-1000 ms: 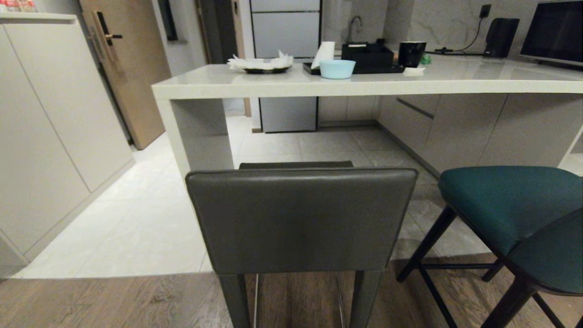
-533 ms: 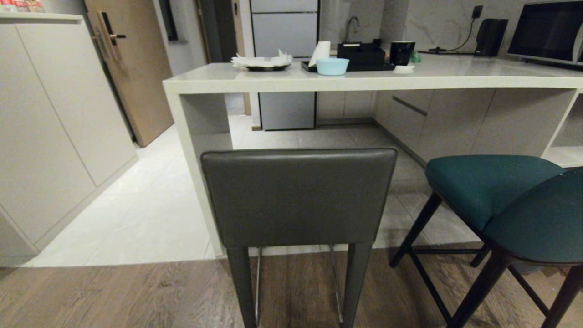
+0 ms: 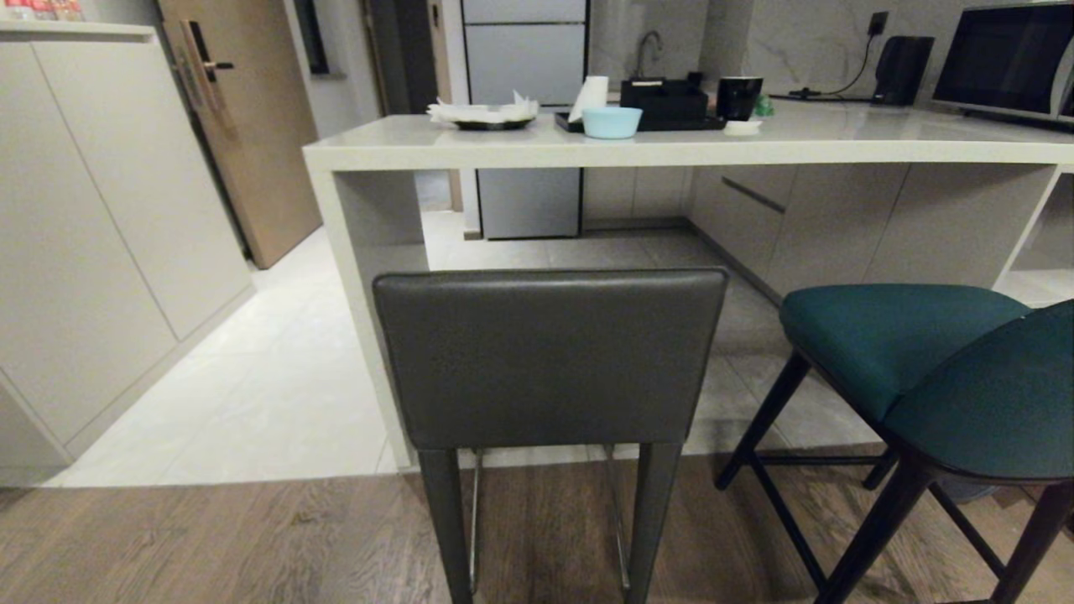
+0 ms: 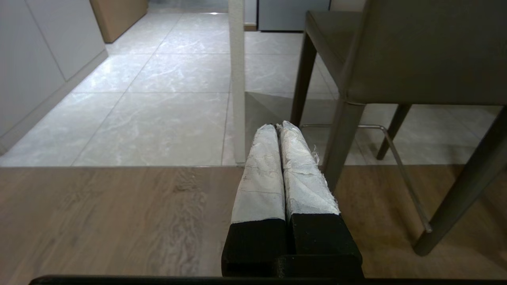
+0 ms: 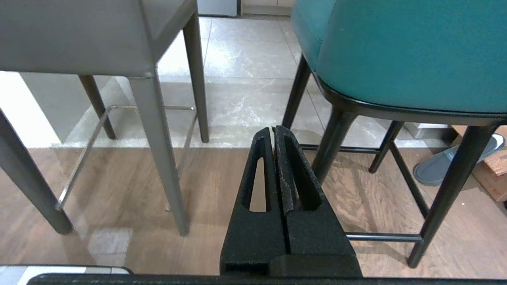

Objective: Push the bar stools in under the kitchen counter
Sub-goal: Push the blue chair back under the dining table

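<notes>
1. A dark grey stool (image 3: pixel 550 356) with a flat rectangular back stands in the middle, facing the kitchen counter (image 3: pixel 671 151), its legs at the seam where wood floor meets pale tile.
2. A teal stool (image 3: pixel 923 369) with a curved back and black legs stands just to its right, angled, not under the counter.
3. On the counter: a pale blue bowl (image 3: pixel 612 122), a black tray, a plate of napkins.
4. Left gripper (image 4: pixel 277 130) — white-wrapped fingers pressed together, empty, low beside the grey stool's leg.
5. Right gripper (image 5: pixel 273 131) — black fingers pressed together, empty, between the two stools.
</notes>
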Controlling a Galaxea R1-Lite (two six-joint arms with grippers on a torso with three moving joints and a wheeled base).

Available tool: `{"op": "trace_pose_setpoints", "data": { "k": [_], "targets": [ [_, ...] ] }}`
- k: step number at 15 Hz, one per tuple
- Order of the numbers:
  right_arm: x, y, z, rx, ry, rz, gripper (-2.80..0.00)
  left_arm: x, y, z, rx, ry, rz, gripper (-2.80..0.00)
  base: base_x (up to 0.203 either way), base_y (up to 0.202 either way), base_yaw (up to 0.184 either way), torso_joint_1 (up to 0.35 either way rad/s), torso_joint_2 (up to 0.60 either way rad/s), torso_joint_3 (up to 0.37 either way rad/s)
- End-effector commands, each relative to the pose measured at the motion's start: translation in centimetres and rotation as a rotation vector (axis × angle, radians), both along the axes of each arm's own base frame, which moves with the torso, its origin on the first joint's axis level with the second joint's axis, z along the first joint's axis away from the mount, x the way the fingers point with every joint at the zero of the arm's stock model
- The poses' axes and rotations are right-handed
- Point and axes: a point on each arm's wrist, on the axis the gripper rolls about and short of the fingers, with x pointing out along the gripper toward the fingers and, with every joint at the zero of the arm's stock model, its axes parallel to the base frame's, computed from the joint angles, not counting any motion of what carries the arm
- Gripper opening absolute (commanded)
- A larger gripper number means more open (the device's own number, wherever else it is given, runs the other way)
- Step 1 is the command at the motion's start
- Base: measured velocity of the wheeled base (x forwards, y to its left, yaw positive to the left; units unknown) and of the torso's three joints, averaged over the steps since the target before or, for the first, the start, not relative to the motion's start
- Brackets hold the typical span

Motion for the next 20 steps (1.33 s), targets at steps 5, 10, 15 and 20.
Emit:
{"op": "trace_pose_setpoints", "data": {
  "k": [5,10,15,20],
  "targets": [
    [0.01,0.0,0.0,0.0,0.001,0.002,-2.8,0.15,0.0,-0.55,0.0,0.019,0.0,-2.8,0.001,-0.169,0.003,0.004,0.01,0.0],
    [0.01,0.0,0.02,0.0,0.0,0.002,-2.8,0.15,0.0,-0.55,0.0,0.019,0.0,-2.8,0.0,-0.193,0.003,0.003,0.0,0.002],
    [0.01,0.0,0.01,0.0,0.001,0.001,-2.8,0.15,0.0,-0.55,0.0,0.019,0.0,-2.8,0.0,-0.196,0.001,0.003,0.0,0.006],
    [0.01,0.0,0.0,0.0,0.001,0.001,-2.8,0.15,0.0,-0.55,0.0,0.019,-0.001,-2.8,0.0,-0.195,-0.001,0.003,0.0,0.003]
  ]
}}
